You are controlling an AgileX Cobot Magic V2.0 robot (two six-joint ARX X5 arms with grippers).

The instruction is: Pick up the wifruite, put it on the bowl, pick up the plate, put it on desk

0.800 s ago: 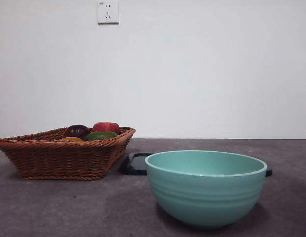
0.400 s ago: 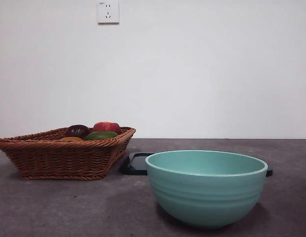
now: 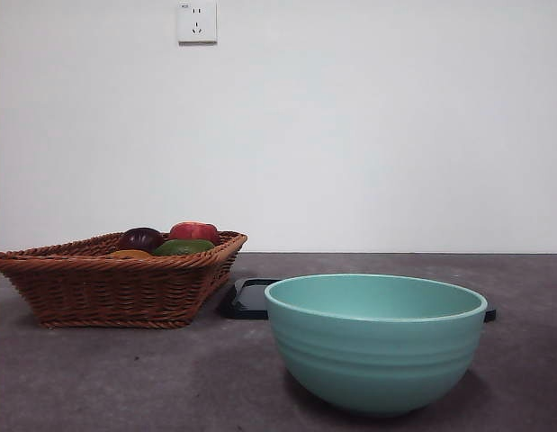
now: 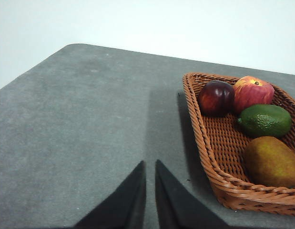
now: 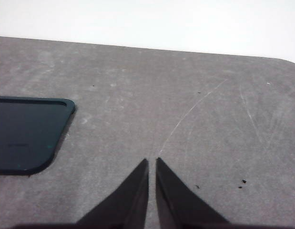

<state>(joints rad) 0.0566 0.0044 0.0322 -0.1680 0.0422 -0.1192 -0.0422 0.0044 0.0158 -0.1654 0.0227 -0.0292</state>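
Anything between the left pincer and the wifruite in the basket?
Only the basket wall: the wifruite lies inside, beside the green fruit. The left pincer sits outside over the desk.

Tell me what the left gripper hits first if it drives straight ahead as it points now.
Probably nothing but the bare grey-brown desk. The left gripper, jaws nearly together, points past the brown wicker basket, which lies off to one side. Depth is hard to judge.
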